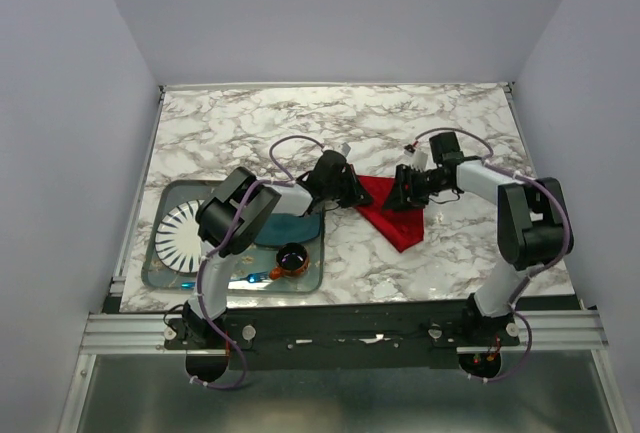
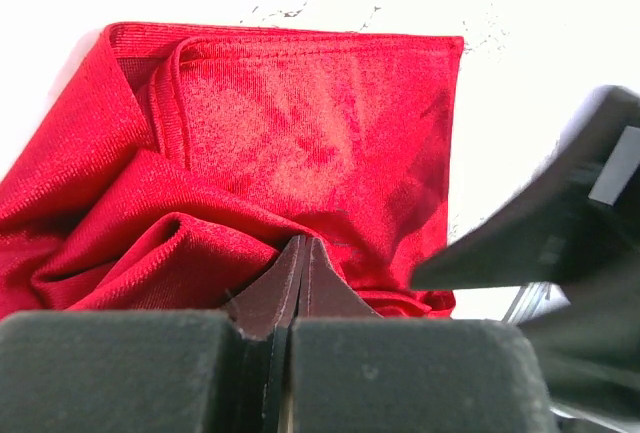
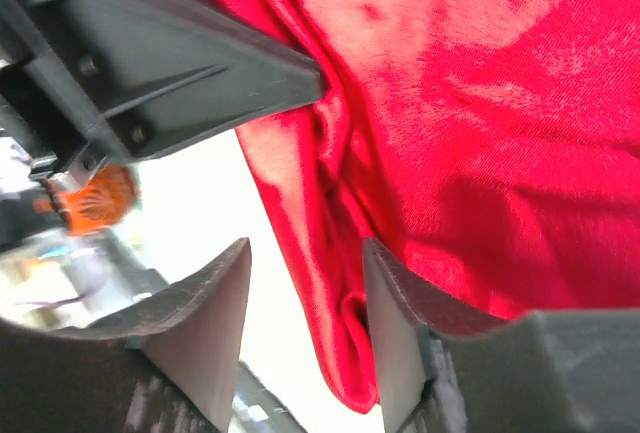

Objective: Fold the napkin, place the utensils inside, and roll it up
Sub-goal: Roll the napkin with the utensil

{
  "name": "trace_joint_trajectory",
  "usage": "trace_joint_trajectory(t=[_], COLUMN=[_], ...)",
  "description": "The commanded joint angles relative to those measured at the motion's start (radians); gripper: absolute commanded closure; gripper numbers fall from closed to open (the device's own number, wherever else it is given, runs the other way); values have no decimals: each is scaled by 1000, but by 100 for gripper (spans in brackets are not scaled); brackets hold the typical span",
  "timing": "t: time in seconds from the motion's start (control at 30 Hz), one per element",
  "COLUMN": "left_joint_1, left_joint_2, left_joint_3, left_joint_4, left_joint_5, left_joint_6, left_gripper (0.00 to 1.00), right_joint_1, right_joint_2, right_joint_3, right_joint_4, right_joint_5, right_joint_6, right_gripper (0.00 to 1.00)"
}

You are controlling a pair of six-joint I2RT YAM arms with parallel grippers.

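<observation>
The red napkin [image 1: 395, 215] lies crumpled and partly folded on the marble table, between my two grippers. My left gripper [image 1: 352, 193] is at its left corner. In the left wrist view the left gripper [image 2: 302, 245] is shut, with a bunched fold of the napkin [image 2: 300, 123] pinched at its tips. My right gripper [image 1: 404, 193] is over the napkin's middle, near its lower-left edge. In the right wrist view the right gripper [image 3: 305, 253] is open, with a hanging fold of the napkin [image 3: 480, 103] between its fingers, close to one finger [image 3: 395, 323]. The silver fork is not visible.
A grey tray [image 1: 150, 275] at the left front holds a white striped plate [image 1: 183, 235], a teal plate [image 1: 290, 225], a dark cup [image 1: 292, 258] and a translucent blue utensil [image 1: 255, 276]. The two grippers are very close together over the napkin.
</observation>
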Motion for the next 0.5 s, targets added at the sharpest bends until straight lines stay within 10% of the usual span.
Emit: trace_joint_trajectory(t=[0.0, 0.2, 0.47], left_joint_1=[-12, -6, 0], left_joint_2=[95, 116, 152], left_joint_3=[-6, 29, 64], left_joint_4=[-216, -268, -333], left_joint_5=[-44, -24, -4], left_joint_6=[49, 40, 32], left_gripper=[100, 100, 100], right_joint_1=[150, 414, 619], right_joint_2=[-234, -365, -226], right_joint_3=[-20, -149, -97], right_joint_4=[-81, 12, -2], right_joint_5=[463, 947, 1195], right_joint_6=[-83, -83, -152], right_gripper=[39, 33, 31])
